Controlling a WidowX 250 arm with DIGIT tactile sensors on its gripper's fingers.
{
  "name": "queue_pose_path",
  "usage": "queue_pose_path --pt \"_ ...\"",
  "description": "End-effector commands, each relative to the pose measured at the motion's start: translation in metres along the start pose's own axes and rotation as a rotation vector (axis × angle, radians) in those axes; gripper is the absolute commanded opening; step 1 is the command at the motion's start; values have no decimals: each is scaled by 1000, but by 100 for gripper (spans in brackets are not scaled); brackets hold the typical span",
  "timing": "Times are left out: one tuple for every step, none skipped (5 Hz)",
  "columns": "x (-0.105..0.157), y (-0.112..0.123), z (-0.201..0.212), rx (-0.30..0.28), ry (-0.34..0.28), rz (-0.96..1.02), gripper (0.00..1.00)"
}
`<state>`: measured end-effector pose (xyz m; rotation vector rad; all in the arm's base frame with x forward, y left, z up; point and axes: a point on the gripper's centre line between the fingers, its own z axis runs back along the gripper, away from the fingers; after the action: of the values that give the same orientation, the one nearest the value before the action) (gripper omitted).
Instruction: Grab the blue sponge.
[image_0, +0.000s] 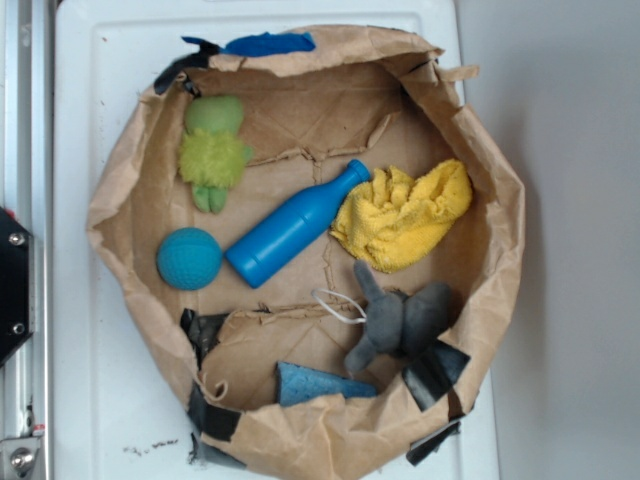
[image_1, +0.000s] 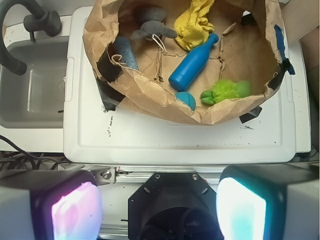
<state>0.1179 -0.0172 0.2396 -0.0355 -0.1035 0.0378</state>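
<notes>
Two fingers (image_1: 75, 212) of the gripper (image_1: 157, 210) stand spread wide at the bottom of the wrist view, nothing between them, well back from the paper bag (image_1: 150, 95). Nothing of the grab looks done yet: the sponge (image_0: 318, 384) lies untouched on the bag's floor, tucked against the wall, just beside the grey elephant (image_0: 400, 322). The bottle (image_0: 295, 224) lies in the middle, with the ball (image_0: 189, 258), the yellow cloth (image_0: 405, 215) and the green toy (image_0: 213, 155) around it. As I judge it, the whole approach, descent and closing remain.
</notes>
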Motion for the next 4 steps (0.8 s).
queue_pose_path --pt "0 0 0 0 0 0 100" --pt "51 5 2 -23 12 93 100" --pt "99 2 -10 -3 -3 174 100" --pt "134 9 -36 -28 23 144 100"
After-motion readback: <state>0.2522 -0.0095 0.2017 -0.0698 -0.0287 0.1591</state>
